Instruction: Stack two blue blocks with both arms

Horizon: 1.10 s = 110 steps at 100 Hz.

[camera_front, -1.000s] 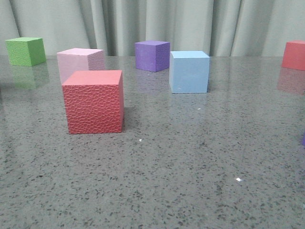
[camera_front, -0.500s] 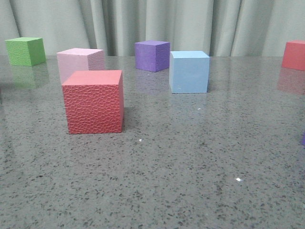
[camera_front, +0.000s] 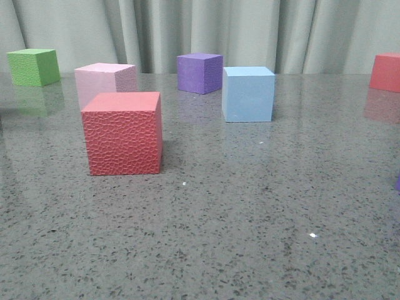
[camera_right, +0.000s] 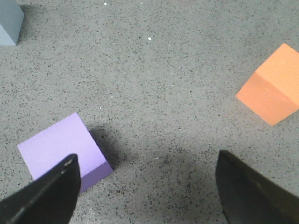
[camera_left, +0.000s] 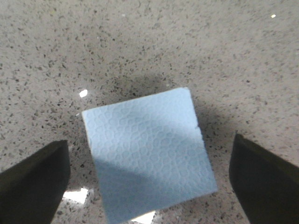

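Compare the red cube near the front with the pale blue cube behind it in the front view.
The red cube has a dimpled, pebbled front face; the pale blue cube looks smooth from here. The red cube sits nearer the camera and left of centre; the blue cube stands farther back, right of centre. The red cube partly hides a pink cube; the blue cube hides nothing. Both rest flat and upright on the speckled grey table, untouched.
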Available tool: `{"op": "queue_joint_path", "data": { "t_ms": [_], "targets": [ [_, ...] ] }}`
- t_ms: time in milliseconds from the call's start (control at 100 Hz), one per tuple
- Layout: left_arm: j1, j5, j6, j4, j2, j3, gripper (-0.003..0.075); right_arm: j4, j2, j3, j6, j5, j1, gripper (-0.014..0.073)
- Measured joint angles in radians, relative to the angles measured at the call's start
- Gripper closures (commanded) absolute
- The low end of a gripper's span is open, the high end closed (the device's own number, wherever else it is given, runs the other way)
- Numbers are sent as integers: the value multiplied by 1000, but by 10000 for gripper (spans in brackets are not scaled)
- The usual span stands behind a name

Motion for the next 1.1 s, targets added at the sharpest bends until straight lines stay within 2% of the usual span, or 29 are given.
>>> {"op": "queue_joint_path", "data": {
  "t_ms": [400, 520, 660, 1100],
  "targets": [
    [0, -26, -1, 2, 65, -41, 70, 0, 0, 0, 0, 0, 0, 1],
    [0, -24, -1, 2, 82, -47, 97, 0, 0, 0, 0, 0, 0, 1],
    [0, -20, -1, 2, 84, -47, 164, 0, 0, 0, 0, 0, 0, 1],
    [0, -20, -1, 2, 84, -47, 451, 0, 0, 0, 0, 0, 0, 1]
  ]
}}
